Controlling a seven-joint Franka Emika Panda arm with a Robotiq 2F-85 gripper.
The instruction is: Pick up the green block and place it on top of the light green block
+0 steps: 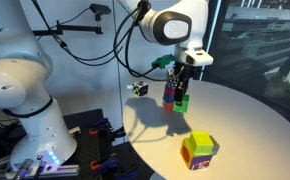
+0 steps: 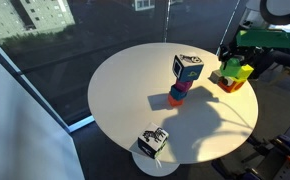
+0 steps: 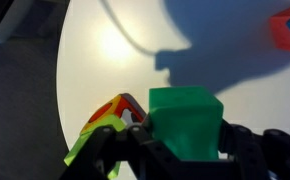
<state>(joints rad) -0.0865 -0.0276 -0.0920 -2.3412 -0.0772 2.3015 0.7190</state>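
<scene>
Green block (image 3: 185, 120) pinched between fingers of pincer (image 1: 182, 90), held in air above desk (image 2: 125, 90). Light green block (image 1: 199, 150) seen lower, offset to one side in wrist view, resting near desk edge. Black-white cube (image 1: 138, 88) sat alone at another edge. Coloured stack (image 2: 182, 82) noted mid-desk.

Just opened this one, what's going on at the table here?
The arm's gripper is shut on the small green block and holds it above the round white table. The light green block sits on the larger cube with coloured sides, with its top bare, so the placing is not yet done. In the wrist view it lies just beside the held block.
</scene>
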